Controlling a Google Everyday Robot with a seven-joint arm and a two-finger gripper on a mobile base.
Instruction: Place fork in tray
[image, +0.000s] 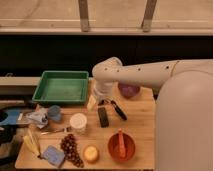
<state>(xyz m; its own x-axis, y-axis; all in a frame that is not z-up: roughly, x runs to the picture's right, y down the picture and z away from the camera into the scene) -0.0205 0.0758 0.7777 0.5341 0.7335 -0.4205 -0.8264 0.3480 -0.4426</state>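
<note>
The fork (53, 131), slim and silvery, lies flat on the wooden table (140, 120) just left of the white cup (78, 121). At the back left of the table sits the green tray (61, 86), with nothing in it. My white arm reaches in from the right. Its gripper (101, 97) hangs over the table just right of the tray, well behind and to the right of the fork. The gripper is open and holds nothing.
A black-handled utensil (119, 110) and a black bar (103, 117) lie below the gripper. Behind the arm is a purple bowl (129, 91). A red bowl (121, 146) holds an orange utensil. Grapes (71, 149), a blue pad (52, 155), a blue cup (54, 113) and a banana (32, 144) crowd the front left.
</note>
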